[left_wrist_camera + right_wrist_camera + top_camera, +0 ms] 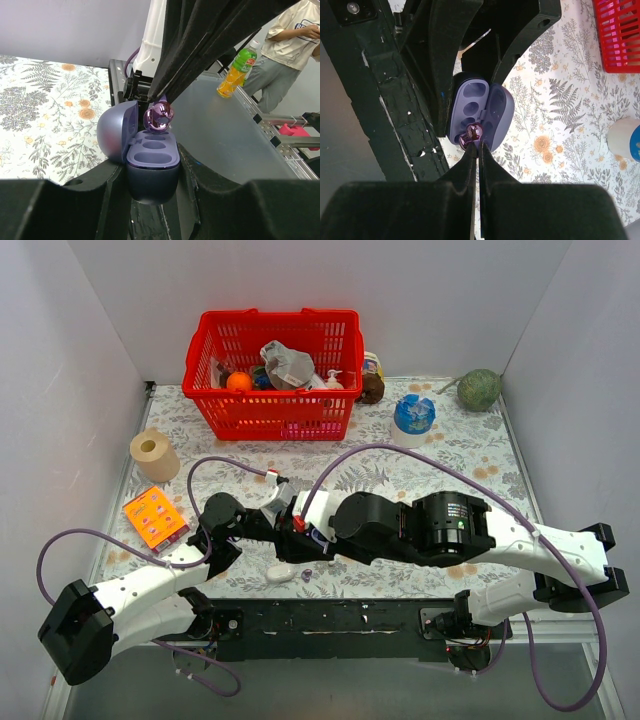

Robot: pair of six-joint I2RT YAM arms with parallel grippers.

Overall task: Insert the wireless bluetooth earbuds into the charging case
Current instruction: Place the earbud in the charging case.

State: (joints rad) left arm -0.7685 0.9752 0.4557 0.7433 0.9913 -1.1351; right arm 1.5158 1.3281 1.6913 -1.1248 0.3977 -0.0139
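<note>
The charging case [152, 156] is a blue-grey lavender shell with its lid swung open to the left and both sockets empty. My left gripper [152, 176] is shut on its body, one finger against each side. A shiny purple earbud [158, 118] hangs just over the far socket, pinched in the tips of my right gripper [479, 145]. In the right wrist view the earbud [472, 134] touches the rim of the open case [469, 106]. From the top camera both grippers meet near the table's front edge [305, 530]. The other purple earbud [306, 575] lies on the cloth below them.
A red basket [272, 370] of odds and ends stands at the back. A paper roll [154, 454] and an orange box [155, 517] lie on the left. A blue-and-white cup [414, 416] and a green ball [480, 390] sit back right. A white oval piece [282, 573] lies by the front edge.
</note>
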